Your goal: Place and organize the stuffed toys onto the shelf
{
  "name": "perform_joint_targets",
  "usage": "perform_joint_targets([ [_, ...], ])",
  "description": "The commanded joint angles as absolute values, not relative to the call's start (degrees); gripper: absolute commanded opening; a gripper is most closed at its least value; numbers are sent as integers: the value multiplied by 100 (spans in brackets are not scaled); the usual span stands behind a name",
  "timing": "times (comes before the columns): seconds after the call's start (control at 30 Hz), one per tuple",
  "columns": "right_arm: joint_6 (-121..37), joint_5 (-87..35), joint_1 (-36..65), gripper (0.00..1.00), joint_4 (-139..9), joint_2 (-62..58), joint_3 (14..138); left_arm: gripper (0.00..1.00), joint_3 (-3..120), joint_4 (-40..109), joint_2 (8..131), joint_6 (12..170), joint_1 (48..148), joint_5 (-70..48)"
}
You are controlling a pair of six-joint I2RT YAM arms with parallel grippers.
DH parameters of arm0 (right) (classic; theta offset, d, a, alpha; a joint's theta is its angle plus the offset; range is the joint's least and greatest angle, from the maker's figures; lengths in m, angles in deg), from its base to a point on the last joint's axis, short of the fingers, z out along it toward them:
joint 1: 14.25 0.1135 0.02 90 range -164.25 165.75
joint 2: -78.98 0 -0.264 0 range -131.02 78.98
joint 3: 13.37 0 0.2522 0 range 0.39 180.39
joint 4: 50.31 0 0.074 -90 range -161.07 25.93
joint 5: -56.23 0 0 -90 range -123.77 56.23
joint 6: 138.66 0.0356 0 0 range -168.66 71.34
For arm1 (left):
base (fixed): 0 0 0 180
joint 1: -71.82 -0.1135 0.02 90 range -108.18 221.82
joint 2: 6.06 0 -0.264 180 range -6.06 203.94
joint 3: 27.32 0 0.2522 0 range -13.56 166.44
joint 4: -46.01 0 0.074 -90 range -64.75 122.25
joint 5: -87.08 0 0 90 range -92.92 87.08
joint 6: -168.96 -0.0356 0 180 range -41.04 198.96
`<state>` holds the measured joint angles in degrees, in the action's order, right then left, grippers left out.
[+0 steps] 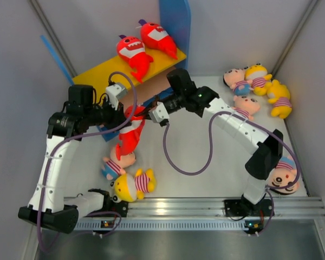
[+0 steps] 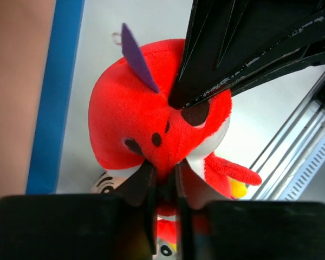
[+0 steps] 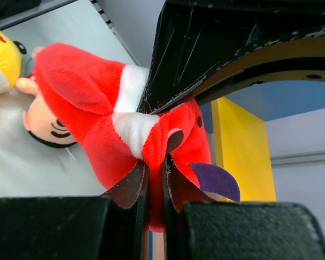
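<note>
Both claws are on one red shark (image 1: 131, 135) in the top view: left claw (image 1: 125, 115) and right claw (image 1: 148, 114) pinch it from opposite sides, just in front of the shelf (image 1: 97, 73), with two more sharks (image 1: 132, 51) lying on its yellow top board. Left wrist cam shows that claw's fingers squeezing the shark's face. Right wrist cam shows its fingers clamped tight on the red-and-white plush.
</note>
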<state>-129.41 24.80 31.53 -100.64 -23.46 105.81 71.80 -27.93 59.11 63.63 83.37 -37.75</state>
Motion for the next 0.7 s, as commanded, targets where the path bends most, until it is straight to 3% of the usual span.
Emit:
perform_joint_targets([
  [0.0,-12366,3311,3374,0,-8590,-2307,10621,3,7152,-2638,5942,6305,8378,-3966],
  [0.1,-11498,3224,3382,14,-7450,-2149,10000,0,7257,-2629,5951,6480,8378,-3615],
  [0.13,-11163,3145,3382,26,-6930,-2070,9770,0,7318,-2611,5977,6577,8369,-3310],
  [0.17,-10715,3023,3374,53,-6351,-1834,9490,0,7484,-2524,5968,6778,8369,-3141],
  [0.2,-9554,2552,3373,69,-5640,-1693,9156,0,7625,-2514,5994,6867,8369,-2957],
  [0.23,-8933,2216,3382,80,-4006,-1535,8413,0,7792,-2488,6038,6955,8369,-2738],
  [0.37,-6900,484,3338,95,-1637,-876,7036,0,9020,-2339,6249,7621,8369,-1588],
  [0.53,-4632,-765,3338,97,-2046,-610,6982,0,9839,-1768,6574,8395,8360,-532],
  [0.67,-4313,-1012,3338,97,-1805,-531,6807,0,10569,-1697,7154,8932,8360,532],
])
